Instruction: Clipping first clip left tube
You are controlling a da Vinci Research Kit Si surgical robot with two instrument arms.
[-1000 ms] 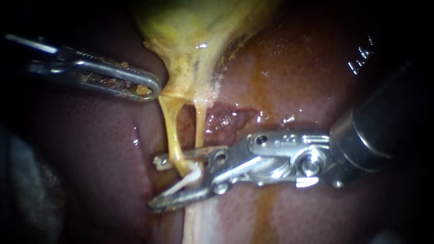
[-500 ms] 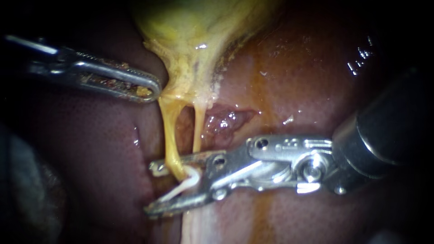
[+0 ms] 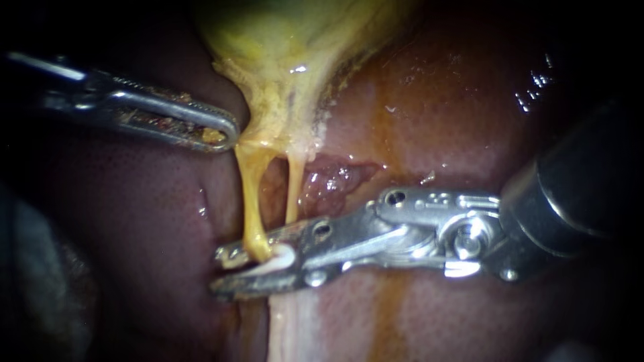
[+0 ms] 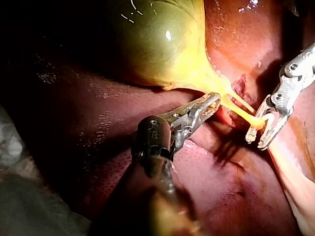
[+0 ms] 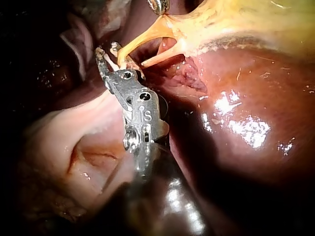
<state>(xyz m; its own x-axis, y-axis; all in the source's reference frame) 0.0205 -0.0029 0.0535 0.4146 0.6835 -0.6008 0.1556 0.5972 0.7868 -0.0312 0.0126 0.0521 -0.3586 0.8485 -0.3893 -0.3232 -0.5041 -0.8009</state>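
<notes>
Surgical bench: a dark red liver (image 3: 469, 114) and a green-yellow gallbladder (image 4: 157, 39) are seen laid out under strong light, with darkness all round. Two slender steel tools are pictured at the tissue, the left instrument (image 3: 225, 132) clamped on the gallbladder's neck and a white clip (image 3: 280, 257) pinched in the jaws of the right instrument (image 3: 221, 271). Pale crumpled material (image 4: 24, 206), possibly cloth, is glimpsed beside the liver.

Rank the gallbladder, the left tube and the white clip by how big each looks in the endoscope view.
Largest: gallbladder, though cut off at the view's edge.
Next: left tube, long and thin.
Smallest: clip.
</notes>
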